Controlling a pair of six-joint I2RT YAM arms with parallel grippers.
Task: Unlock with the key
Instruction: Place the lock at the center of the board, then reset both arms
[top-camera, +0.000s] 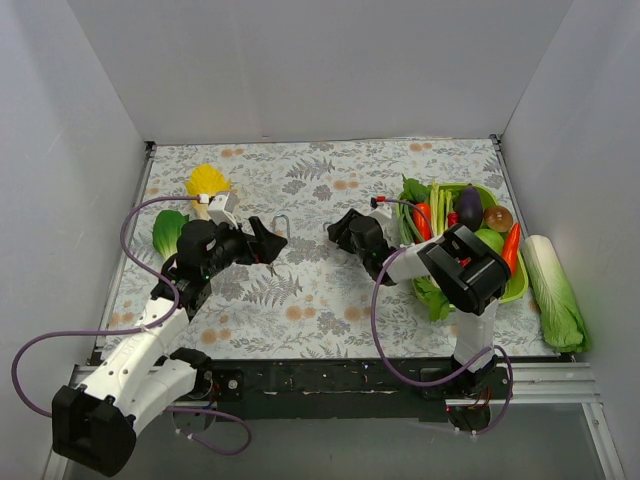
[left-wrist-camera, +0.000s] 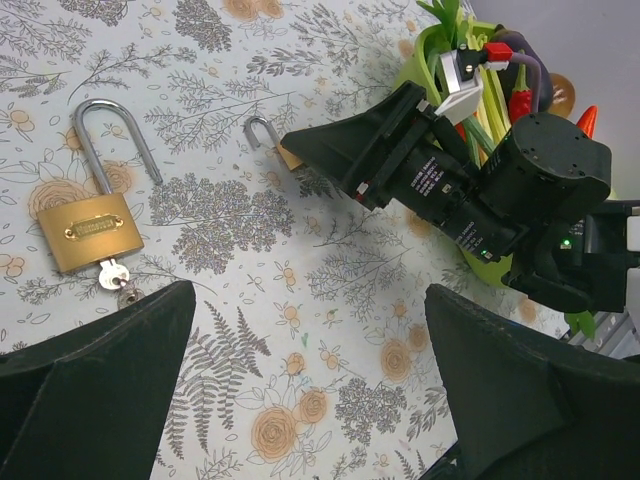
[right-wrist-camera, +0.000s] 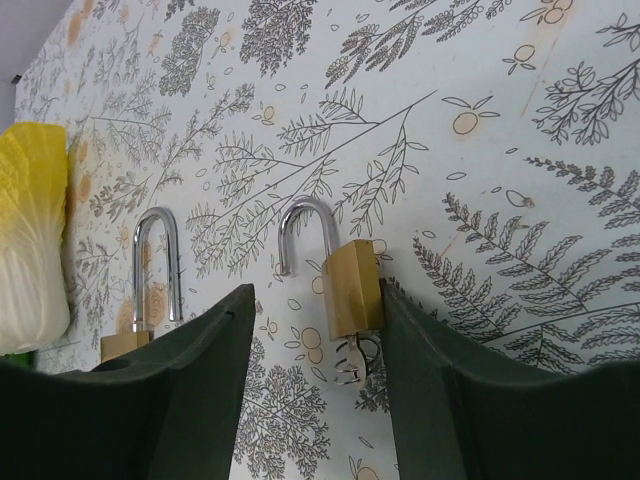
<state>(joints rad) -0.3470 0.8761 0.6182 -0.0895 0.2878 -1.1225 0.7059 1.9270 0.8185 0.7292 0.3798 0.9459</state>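
Note:
A small brass padlock (right-wrist-camera: 352, 288) lies on the floral cloth with its shackle swung open and a key (right-wrist-camera: 357, 352) on a wire ring in its base. My right gripper (right-wrist-camera: 312, 300) is open around it. The lock's side rests against the right finger (right-wrist-camera: 450, 380), and a gap separates it from the left finger. The left wrist view shows this lock (left-wrist-camera: 272, 140) half hidden behind the right gripper (left-wrist-camera: 330, 150). A larger brass padlock (left-wrist-camera: 90, 230), shackle open and a key (left-wrist-camera: 113, 274) in its base, lies to the left. My left gripper (left-wrist-camera: 308, 300) hangs open over the larger padlock.
A green basket (top-camera: 515, 285) of vegetables sits at the right, with a napa cabbage (top-camera: 555, 295) beside it. A yellow-topped toy vegetable (top-camera: 208, 182) and a green leafy one (top-camera: 168, 232) lie at the back left. White walls enclose the table.

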